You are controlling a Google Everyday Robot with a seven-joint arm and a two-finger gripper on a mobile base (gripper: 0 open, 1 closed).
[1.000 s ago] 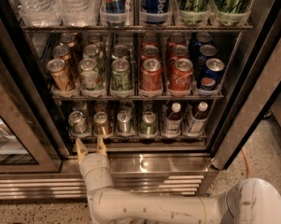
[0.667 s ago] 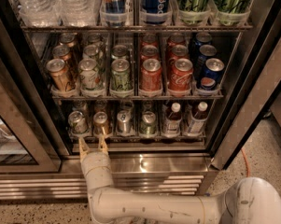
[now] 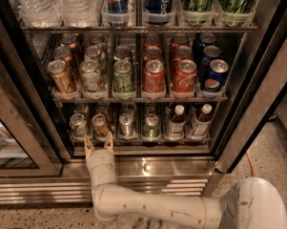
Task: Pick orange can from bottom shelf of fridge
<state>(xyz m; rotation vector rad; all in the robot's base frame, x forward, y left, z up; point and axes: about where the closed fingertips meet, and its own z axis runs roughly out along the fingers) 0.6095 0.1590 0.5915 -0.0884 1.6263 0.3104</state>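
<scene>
- The gripper (image 3: 98,145) is seen spread wide and empty at the front edge of the bottom shelf (image 3: 138,141).
- The orange can (image 3: 100,125) is set on that shelf, just behind the gripper.

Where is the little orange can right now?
In the camera view, the orange can sits on the bottom shelf, second from the left, between a silver-green can and a silver can. The open claw is just below it.
</scene>
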